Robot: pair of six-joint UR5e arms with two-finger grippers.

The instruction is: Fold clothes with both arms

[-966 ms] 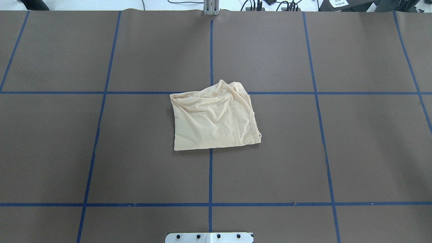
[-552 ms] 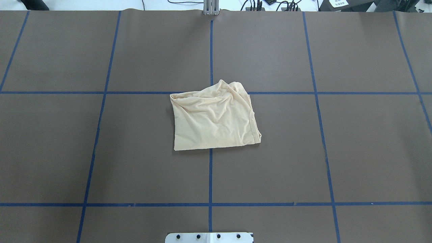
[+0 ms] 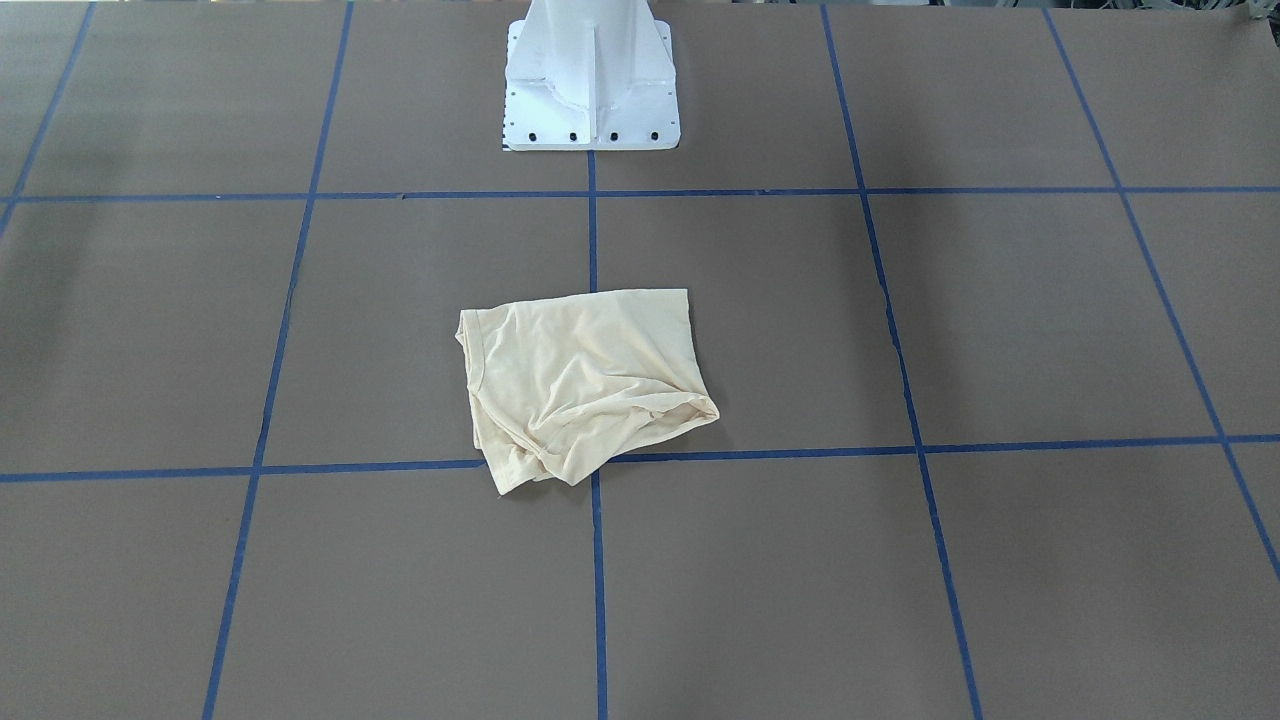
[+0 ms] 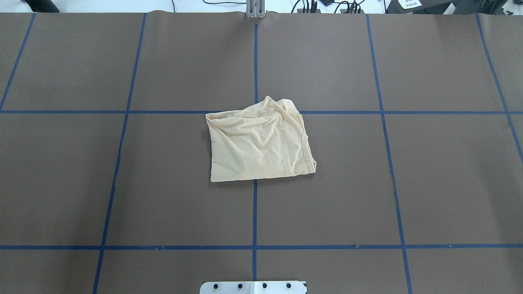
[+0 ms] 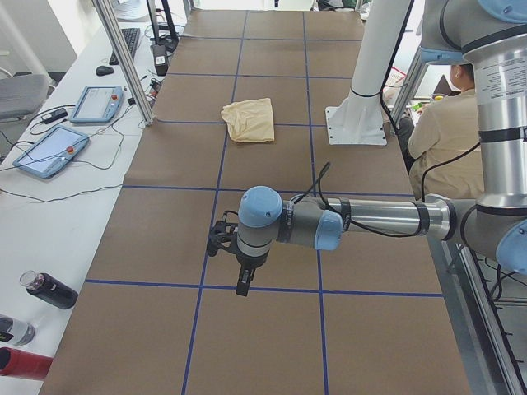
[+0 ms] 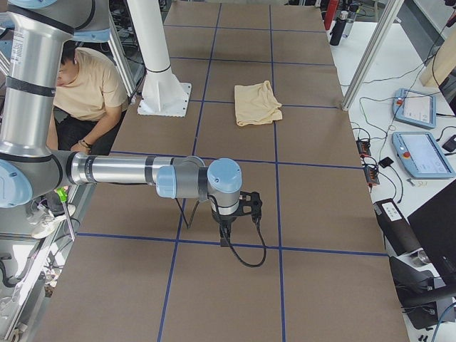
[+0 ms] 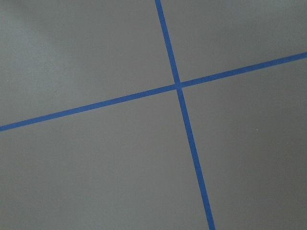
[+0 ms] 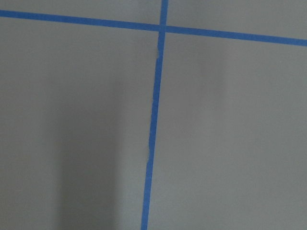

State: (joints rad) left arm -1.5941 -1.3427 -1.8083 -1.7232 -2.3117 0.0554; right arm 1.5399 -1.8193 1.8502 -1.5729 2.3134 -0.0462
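So the roughly folded cream shirt [image 4: 259, 141] lay mid-desk [image 4: 122, 183], well apart from the left fingers [image 5: 243, 284] and right fingers [image 6: 226, 239], and I couldn't tell if either pair was spread or closed.

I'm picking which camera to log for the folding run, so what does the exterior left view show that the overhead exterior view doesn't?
Only exterior left: the left arm with its hand well above the table, away from the T-shirt; a seated person; two pendants and bottles on the side bench. Only overhead: the T-shirt's creases and hemmed edge seen clearly, no arm. Both: the folded cream T-shirt on the brown table, the white pedestal's base.
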